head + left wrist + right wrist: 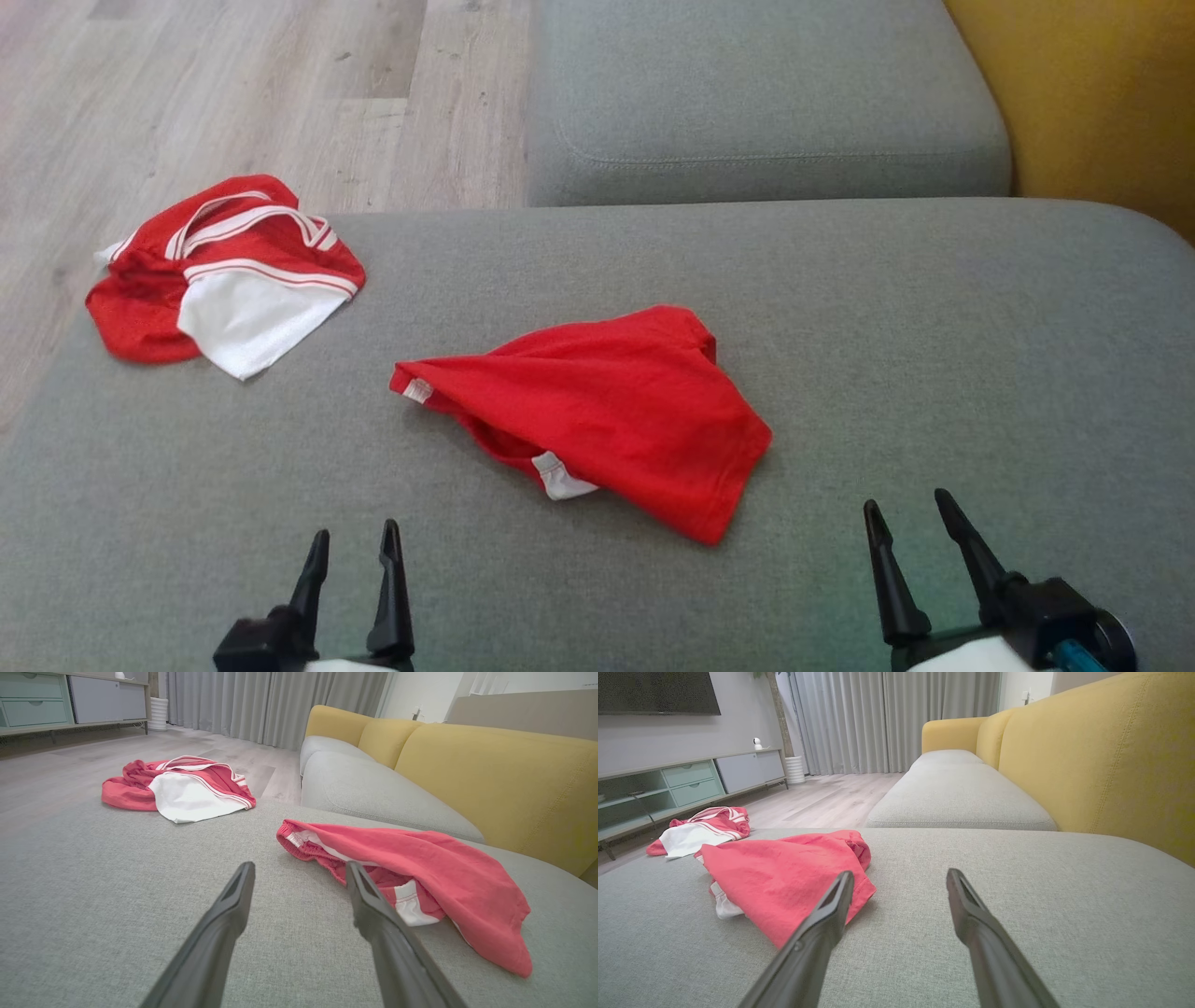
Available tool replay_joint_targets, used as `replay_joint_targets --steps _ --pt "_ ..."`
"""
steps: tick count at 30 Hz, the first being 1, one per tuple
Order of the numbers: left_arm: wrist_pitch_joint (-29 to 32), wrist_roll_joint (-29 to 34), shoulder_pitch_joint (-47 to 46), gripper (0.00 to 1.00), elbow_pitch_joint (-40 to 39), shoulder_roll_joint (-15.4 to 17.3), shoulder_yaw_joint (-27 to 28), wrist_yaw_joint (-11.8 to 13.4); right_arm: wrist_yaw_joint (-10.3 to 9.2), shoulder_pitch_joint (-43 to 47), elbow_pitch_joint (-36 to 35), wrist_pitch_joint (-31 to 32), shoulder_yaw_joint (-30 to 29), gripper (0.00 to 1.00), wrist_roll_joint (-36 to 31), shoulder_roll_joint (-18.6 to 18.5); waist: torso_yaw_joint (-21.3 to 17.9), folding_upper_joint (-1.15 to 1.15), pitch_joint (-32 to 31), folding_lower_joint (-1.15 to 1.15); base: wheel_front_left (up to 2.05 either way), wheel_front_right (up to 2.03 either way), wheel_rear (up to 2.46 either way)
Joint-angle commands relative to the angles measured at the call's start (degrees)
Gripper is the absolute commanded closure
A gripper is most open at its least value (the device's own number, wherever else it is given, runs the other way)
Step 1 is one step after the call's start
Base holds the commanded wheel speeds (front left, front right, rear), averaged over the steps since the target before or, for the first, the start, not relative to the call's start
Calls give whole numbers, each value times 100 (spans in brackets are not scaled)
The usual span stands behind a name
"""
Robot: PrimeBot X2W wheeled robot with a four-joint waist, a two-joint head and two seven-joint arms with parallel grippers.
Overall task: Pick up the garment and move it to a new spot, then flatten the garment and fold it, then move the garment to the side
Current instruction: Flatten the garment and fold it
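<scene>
The left hand (pixel 356 529) and right hand (pixel 906 499) are hovering released and empty. The red shorts (pixel 607 411) are lying crumpled on the sofa (pixel 934 355), ahead between them. Pickup seems pending, likely calling for reaching forward and pinching an edge.

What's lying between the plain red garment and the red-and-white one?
Nothing: bare grey cushion separates the plain red garment from the red-and-white garment, clearest in the head view.
</scene>
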Motion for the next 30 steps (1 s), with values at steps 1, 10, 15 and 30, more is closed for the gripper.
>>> replay_joint_targets --steps 1,10,15,30 --pt "-11 38 -230 0 -224 75 166 57 43 -252 -173 -64 155 0 30 -40 11 0 18 0 0 0 0" --pt "31 43 -296 0 -316 118 137 94 43 -810 352 -61 677 0 -243 -40 110 0 222 0 0 0 0" --pt "69 59 -404 0 -415 84 85 131 43 -1576 1377 143 1366 0 -413 -40 415 0 483 0 0 0 0" --pt "-15 1 -527 0 -357 39 149 152 43 -2694 3308 705 1569 76 -634 -40 1043 0 893 0 0 0 0"
